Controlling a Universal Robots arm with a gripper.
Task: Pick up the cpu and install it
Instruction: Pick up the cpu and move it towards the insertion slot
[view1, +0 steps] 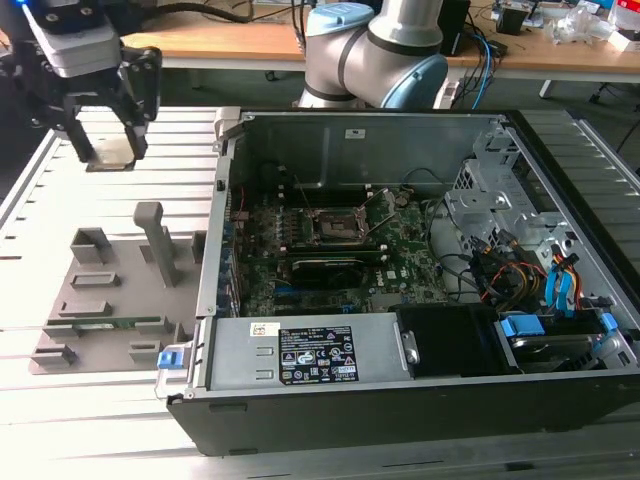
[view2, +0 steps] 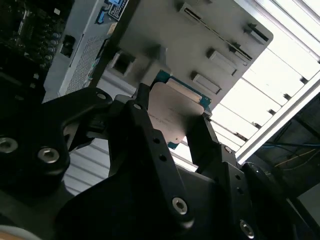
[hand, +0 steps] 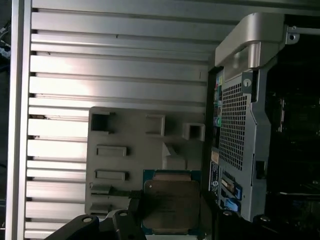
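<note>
Slatted table (view1: 30, 200), cpu (view2: 176, 114) gripped in end effector (view2: 174, 107)

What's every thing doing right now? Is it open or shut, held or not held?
end effector: shut on the cpu.
cpu: gripped by its edges, not in the computer yet.
computer case: lying on its side, open, insides showing.
socket: looks empty, and its metal frame seems flipped open.
grey holder: lying flat beside the case.
</note>
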